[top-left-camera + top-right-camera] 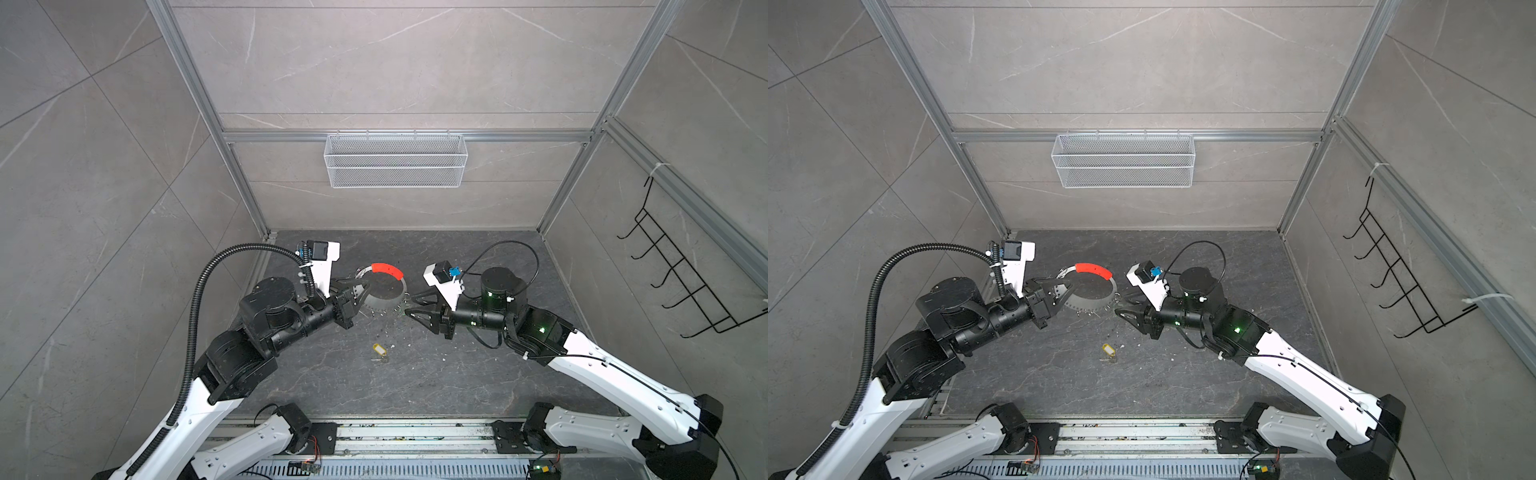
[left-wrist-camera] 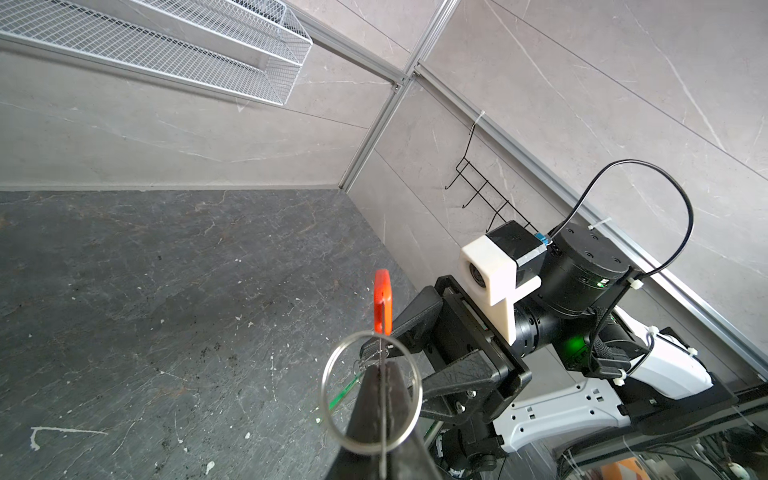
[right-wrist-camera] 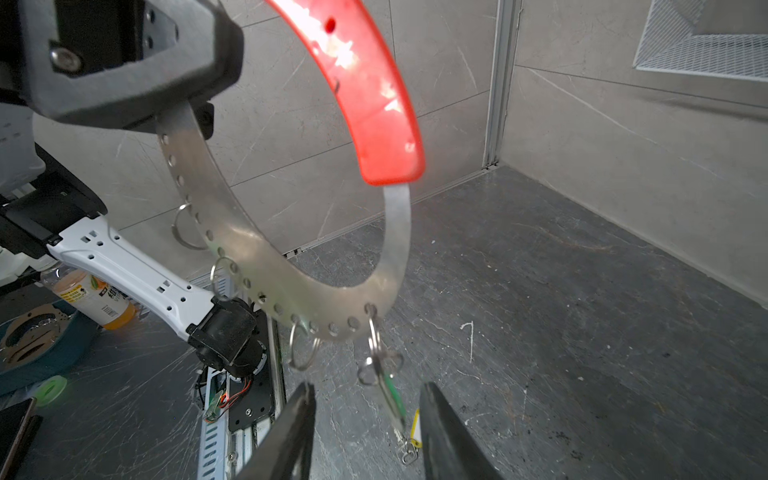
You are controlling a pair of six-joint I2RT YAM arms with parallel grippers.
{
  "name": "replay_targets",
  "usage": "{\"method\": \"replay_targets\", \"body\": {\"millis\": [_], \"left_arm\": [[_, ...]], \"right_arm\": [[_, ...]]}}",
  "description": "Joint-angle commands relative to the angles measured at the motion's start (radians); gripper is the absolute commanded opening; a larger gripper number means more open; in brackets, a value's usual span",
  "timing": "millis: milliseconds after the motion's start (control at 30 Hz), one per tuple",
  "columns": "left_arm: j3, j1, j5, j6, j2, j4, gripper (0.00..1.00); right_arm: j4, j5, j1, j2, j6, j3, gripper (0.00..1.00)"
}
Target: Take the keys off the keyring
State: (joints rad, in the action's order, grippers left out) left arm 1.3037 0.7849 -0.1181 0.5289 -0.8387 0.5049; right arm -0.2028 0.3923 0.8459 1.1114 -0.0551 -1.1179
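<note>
Nearest the base rail, the yellow-tagged key [image 1: 378,350] lies by itself on the dark table [image 1: 478,382], off the hoop and about midway between the two arms. Beyond it the left arm [image 1: 291,320] reaches in low from the left, forearm roughly level. The left gripper [image 1: 365,286] is clamped tight on the keyring [image 3: 291,286], a flat grey metal band punched with holes. It holds the band clear of the table, with the red sleeve [image 1: 387,270] on the far upper arc. The right arm [image 1: 478,318] comes in from the opposite side, wrist level, facing the left one. The right gripper [image 3: 368,390] has its fingers parted just under the band's lowest arc. The green-tagged key [image 3: 390,392] hangs from a hole there, between them. Several split rings [image 3: 303,349] dangle from other holes. A white mesh basket [image 1: 395,160] hangs on the back wall.
</note>
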Motion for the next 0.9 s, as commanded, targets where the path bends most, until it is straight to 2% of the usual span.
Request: {"method": "replay_targets", "body": {"millis": [0,333,500,867], "left_arm": [[0.033,-0.001,-0.037,-0.022,-0.001,-0.013,0.0],[0.019,0.0,-0.055,-0.012,-0.004,-0.032,0.0],[0.017,-0.001,-0.067,-0.008,-0.004,-0.038,0.0],[0.009,-0.001,-0.061,0.0,0.008,-0.034,0.0]], "right_arm": [[0.029,-0.009,-0.003,0.007,0.023,-0.007,0.43],[0.006,-0.001,-0.003,0.03,0.045,-0.047,0.29],[0.013,-0.021,-0.002,0.025,0.041,-0.046,0.27],[-0.011,-0.041,-0.003,0.018,0.048,-0.056,0.14]]}}
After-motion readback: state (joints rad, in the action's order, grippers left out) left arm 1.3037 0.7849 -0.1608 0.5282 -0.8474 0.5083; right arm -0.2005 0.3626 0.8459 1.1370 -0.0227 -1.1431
